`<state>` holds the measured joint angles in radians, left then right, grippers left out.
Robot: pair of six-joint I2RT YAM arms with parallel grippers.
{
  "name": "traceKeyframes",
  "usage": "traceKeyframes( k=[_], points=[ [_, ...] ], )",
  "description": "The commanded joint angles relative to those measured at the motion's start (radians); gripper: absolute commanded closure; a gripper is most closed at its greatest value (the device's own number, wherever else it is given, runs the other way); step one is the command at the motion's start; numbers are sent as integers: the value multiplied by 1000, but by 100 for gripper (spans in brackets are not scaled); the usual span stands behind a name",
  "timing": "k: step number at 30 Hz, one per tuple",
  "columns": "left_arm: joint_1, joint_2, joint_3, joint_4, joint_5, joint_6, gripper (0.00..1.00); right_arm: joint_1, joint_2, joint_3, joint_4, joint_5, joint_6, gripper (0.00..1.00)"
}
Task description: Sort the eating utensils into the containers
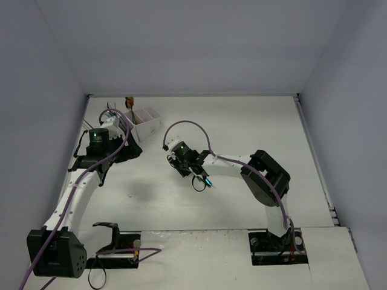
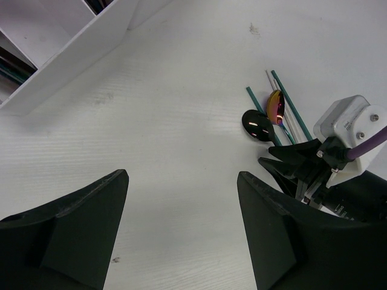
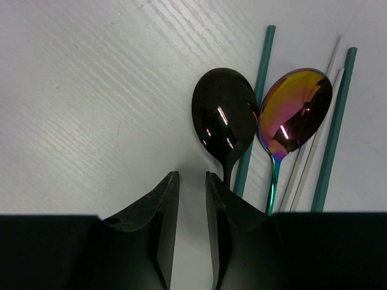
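A black spoon [image 3: 224,115] and an iridescent rainbow spoon [image 3: 295,112] lie bowl-up on the table, side by side. Two teal sticks [image 3: 261,66] and pale white sticks [image 3: 314,145] lie among them. My right gripper [image 3: 192,175] hovers just left of the black spoon's neck. Its jaws stand a narrow gap apart, with bare table between them. The spoon's handle runs under the right finger [image 3: 233,205]. My left gripper [image 2: 181,175] hangs wide open and empty over bare table near the white caddy [image 2: 78,48]. The same utensils [image 2: 257,124] show in that view.
The white caddy [image 1: 145,124] stands at the back left, with a few utensils [image 2: 12,69] in its compartments and a copper one [image 1: 128,101] sticking up out of it. My right gripper [image 1: 199,181] works at mid-table. Grey walls close in the table on three sides.
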<state>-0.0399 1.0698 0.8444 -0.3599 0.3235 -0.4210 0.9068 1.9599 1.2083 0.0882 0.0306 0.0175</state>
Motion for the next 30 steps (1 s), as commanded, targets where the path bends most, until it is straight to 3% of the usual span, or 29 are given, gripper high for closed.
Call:
traceKeyframes(
  k=[1,4,7,11,19,25,30],
  points=[
    [-6,-13,28,44,19,11,30,31,-35,46,7,46,-8,78],
    [-24,-10,26,45,13,-12,30,31,-101,35,4,84,-8,73],
    [-115,2,46,35,-60,-64,30,18,-208,6,-10,175,3,65],
    [-358,58,75,36,-278,-226,30,-46,-317,-60,-22,262,58,51],
    [-639,346,203,5,-612,-594,30,-147,-507,-239,-48,417,224,35],
    [-737,599,416,-124,-736,-713,32,-245,-613,-325,-47,372,311,30],
    [-749,690,445,-151,-763,-781,41,-285,-672,-370,-43,352,299,30]
  ],
)
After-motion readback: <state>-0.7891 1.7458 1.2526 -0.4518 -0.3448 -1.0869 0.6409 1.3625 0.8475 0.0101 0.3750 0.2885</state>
